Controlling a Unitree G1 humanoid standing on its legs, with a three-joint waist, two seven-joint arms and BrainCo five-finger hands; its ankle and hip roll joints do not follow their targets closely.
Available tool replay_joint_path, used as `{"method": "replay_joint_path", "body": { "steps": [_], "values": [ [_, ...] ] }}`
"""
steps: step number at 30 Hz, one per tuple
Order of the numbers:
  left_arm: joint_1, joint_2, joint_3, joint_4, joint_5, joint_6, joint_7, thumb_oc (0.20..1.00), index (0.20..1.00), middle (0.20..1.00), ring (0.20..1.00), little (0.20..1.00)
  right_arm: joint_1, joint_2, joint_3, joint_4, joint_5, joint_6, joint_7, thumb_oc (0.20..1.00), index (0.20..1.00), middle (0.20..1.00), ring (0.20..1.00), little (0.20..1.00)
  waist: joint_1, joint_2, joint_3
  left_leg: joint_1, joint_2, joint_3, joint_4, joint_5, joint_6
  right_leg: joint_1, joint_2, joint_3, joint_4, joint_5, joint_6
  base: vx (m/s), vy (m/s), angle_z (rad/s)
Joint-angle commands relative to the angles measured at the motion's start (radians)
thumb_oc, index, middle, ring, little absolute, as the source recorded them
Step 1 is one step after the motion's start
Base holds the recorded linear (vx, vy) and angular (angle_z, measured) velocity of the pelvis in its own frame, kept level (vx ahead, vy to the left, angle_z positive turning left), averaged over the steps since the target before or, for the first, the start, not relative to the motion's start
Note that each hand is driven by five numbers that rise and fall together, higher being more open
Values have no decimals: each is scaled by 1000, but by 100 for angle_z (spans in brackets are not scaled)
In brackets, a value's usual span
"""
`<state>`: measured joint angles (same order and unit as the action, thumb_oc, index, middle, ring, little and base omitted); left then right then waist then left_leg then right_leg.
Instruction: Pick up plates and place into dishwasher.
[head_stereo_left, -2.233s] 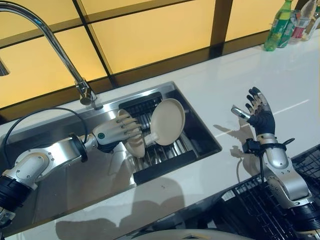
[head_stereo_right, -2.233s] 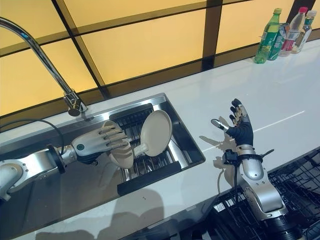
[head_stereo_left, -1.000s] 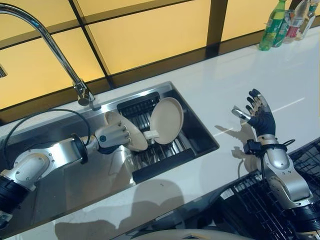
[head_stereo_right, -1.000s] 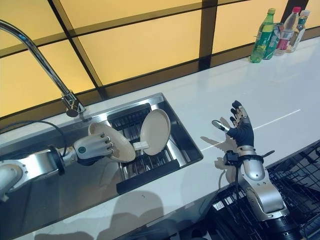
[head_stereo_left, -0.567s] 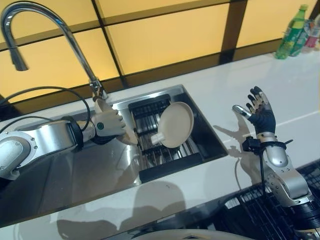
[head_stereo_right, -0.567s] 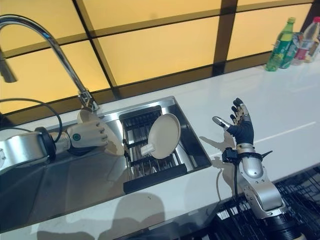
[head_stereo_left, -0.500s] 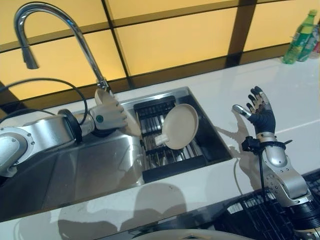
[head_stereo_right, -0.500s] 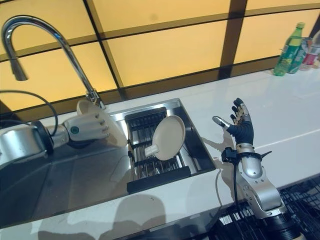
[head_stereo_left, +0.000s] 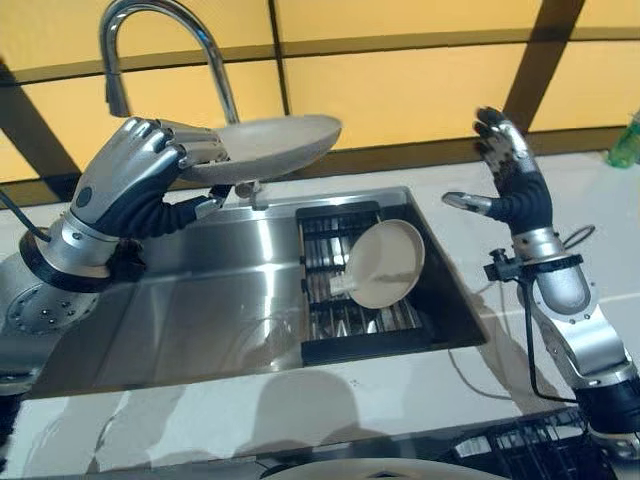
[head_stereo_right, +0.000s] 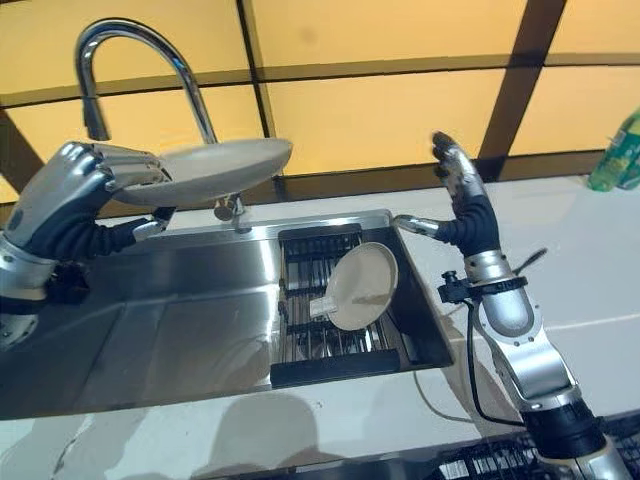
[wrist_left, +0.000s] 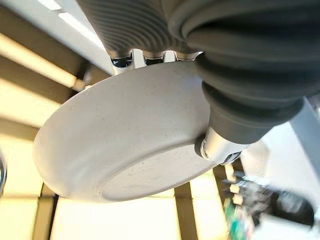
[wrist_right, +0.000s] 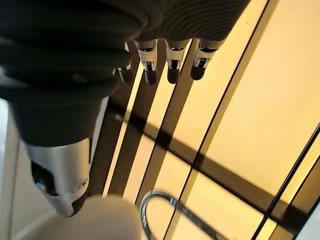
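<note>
Beige plate (head_stereo_left: 265, 146) pinched level in left hand (head_stereo_left: 130, 180) above sink (head_stereo_left: 200, 300) | right hand (head_stereo_left: 512, 180) raised, fingers spread, holding nothing

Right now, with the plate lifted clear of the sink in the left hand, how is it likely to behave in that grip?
The plate looks rigid, keeping its shape though the left hand pinches only one edge. Its smooth surface could be slippery. Held near level and far out from the fingers, it may tend to tip down, and if ceramic it would likely break on falling into the sink.

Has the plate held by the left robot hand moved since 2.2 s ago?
Yes. The plate in the left robot hand rose from the sink rack to faucet height.
</note>
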<state>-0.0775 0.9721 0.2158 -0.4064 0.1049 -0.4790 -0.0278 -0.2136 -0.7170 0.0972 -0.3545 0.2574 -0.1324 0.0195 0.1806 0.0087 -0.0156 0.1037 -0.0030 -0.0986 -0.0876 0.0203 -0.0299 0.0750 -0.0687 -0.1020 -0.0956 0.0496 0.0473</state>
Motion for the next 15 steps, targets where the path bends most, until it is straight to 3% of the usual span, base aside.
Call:
{"method": "replay_joint_path", "body": {
  "steps": [1, 15],
  "values": [
    [-85, -29, -34, 10, -184, 79, -112, 200, 200, 200, 200, 200, -83, -71, 6, -99, 15, -53, 104, 1000, 1000, 1000, 1000, 1000, -1, -26, -35, -31, -9, -42, 20, -30, 11, 17, -57, -74, 51, -57, 54, -1, -55, 5],
    [-170, -114, -136, -64, -388, 157, -368, 200, 200, 200, 200, 200, -188, -58, 100, -163, -117, -69, 182, 1000, 1000, 1000, 1000, 1000, 4, -32, -38, -17, -9, -41, 20, -44, 8, 31, -48, -79, 49, -64, 44, -16, -14, 0]
  ]
}}
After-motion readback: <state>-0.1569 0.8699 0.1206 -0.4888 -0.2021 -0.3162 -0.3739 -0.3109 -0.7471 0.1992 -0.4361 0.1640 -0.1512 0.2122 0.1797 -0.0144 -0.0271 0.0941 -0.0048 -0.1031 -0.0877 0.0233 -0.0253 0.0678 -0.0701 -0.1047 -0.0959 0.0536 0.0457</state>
